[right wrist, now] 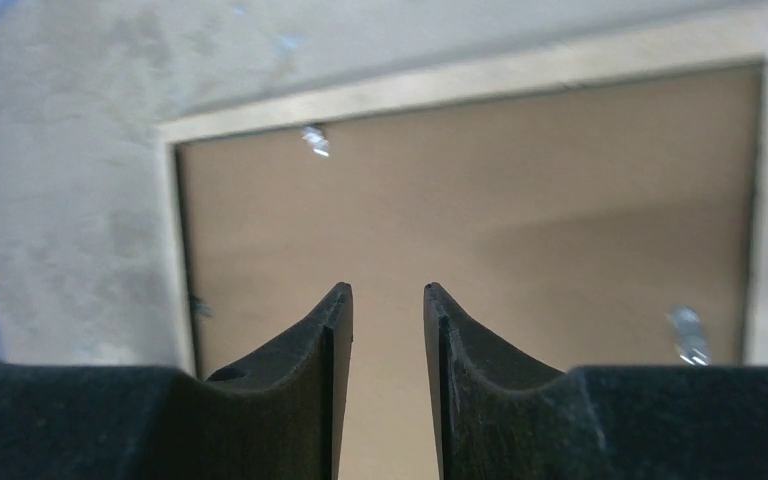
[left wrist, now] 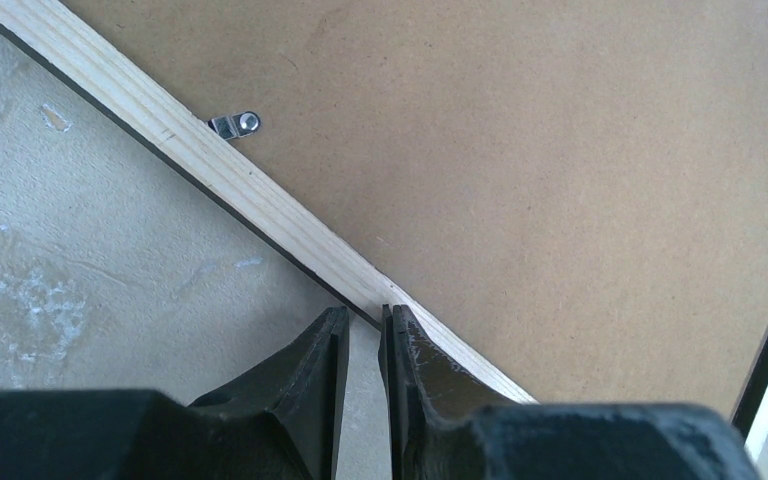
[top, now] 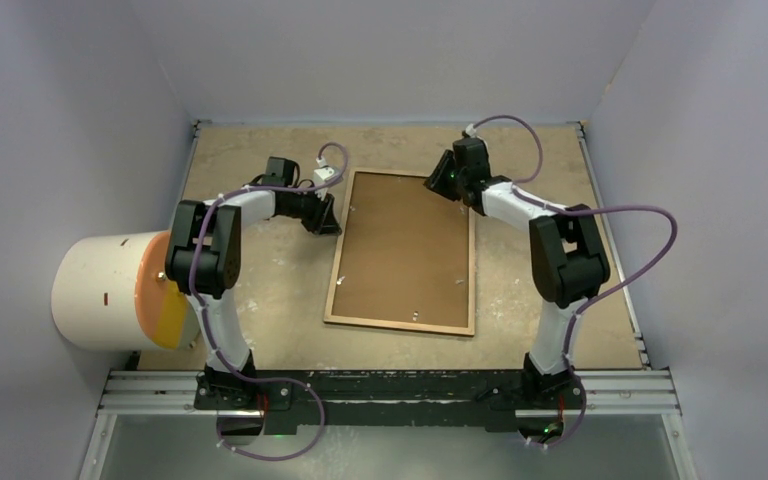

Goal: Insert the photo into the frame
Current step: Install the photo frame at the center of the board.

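Since the frame (top: 398, 324) lies back-up on the table (top: 260, 160) with the brown backing board (top: 405, 245) seated inside its rails, the photo isn't visible. It's likely under the board, but I can't confirm.

Left gripper (left wrist: 365, 312): fingers slightly apart, tips at the frame's left rail, probably bracing it against sliding.

Right gripper (right wrist: 388, 290): jaws apart, nothing between them, hovering over the board's far end. It looks placed to work the turn clips (left wrist: 235, 124).
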### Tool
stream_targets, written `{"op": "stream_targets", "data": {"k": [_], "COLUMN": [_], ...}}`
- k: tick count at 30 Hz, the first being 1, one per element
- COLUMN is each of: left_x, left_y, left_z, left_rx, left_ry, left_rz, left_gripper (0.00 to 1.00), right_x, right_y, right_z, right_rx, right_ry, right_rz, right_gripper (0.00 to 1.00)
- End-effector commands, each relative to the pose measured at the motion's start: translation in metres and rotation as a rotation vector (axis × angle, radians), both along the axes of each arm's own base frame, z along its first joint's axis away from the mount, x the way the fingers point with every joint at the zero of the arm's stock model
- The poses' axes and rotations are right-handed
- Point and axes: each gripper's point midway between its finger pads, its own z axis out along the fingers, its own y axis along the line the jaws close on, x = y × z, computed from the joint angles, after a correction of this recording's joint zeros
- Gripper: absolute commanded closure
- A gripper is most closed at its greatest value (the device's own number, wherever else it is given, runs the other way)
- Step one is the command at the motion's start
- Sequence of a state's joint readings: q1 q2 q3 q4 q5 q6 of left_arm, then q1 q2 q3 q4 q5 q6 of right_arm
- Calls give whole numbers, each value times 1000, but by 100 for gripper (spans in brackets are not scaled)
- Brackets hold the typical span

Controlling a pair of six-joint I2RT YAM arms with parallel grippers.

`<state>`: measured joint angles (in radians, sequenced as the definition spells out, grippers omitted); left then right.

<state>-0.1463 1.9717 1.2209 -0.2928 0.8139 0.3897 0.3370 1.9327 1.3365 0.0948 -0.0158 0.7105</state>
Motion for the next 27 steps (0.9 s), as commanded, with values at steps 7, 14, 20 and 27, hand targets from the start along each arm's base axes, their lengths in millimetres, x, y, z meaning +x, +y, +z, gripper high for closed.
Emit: {"op": "stream_targets", "data": {"k": [7, 14, 20, 27], "left_x": [-11, -11, -11, -10], "left_y": [11, 12, 12, 11], "left_z": [-11, -11, -12, -11], "left_rx": [76, 80, 82, 80], "left_ry": [3, 3, 6, 5], "left_rz": [-6, -4, -4, -3], "left_gripper": [78, 78, 78, 78], "right_x": [-40, -37, -33, -36], "right_y": [-60, -79, -89, -97], "right_z": [-49, -56, -49, -47], "right_rx": [-137, -152, -183, -213], "right_ry": [142, 154, 138, 139], "right_rz": [-95, -135, -157, -173], "right_gripper": [67, 68, 69, 70]}}
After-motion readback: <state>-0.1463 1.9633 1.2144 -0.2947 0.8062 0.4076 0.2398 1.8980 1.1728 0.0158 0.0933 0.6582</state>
